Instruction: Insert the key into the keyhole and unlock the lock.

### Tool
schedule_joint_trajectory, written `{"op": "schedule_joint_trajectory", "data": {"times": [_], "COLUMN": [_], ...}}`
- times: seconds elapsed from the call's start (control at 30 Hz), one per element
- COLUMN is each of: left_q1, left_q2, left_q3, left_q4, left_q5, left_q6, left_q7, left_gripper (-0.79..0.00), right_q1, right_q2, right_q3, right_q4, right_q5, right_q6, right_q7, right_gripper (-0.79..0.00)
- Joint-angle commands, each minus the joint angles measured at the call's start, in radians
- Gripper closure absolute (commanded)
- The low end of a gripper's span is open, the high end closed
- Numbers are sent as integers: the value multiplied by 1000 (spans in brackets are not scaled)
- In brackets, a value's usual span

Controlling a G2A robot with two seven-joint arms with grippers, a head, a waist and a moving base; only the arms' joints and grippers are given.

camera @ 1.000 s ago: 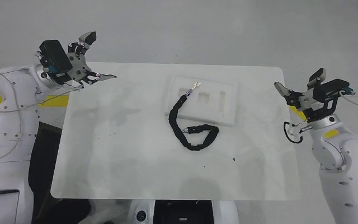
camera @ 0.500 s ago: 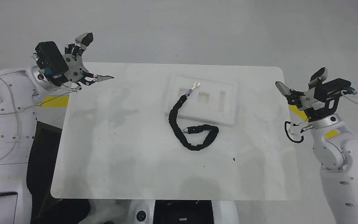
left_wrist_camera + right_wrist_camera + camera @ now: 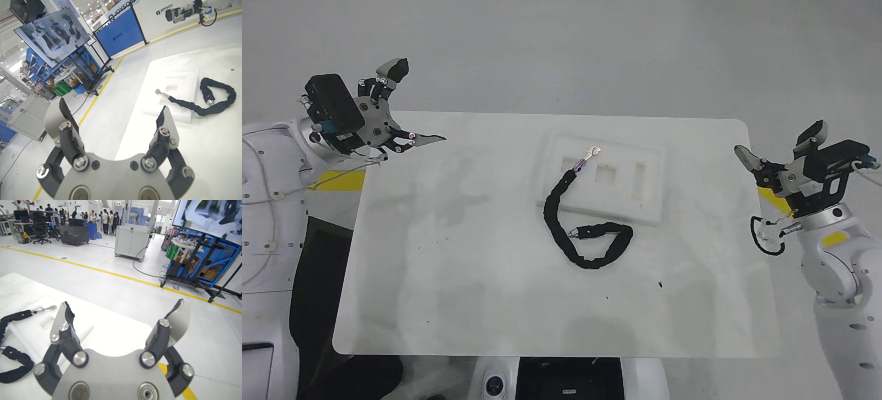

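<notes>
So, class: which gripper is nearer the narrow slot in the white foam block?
Right. The right gripper is off the table edge on the slot side of the foam block; the left gripper is beyond the opposite corner.

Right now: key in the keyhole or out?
In, it seems: the key juts straight from the chain lock's metal end, lying on the foam tray.
</notes>
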Motion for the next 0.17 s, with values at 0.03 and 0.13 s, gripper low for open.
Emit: {"op": "schedule_joint_trajectory", "data": {"times": [0.03,0.13], "left_q1": [0,0], "left_q2": [0,0], "left_q3": [0,0], "left_q4": [0,0], "left_q5": [0,0], "left_q6": [0,0], "left_q7": [0,0], "left_gripper": [-784,-784], "right_q1": [0,0], "right_q2": [0,0], "right_q3": [0,0], "right_q4": [0,0], "right_q5": [0,0], "right_q6": [0,0], "right_q7": [0,0], "right_gripper": [-784,-784]}}
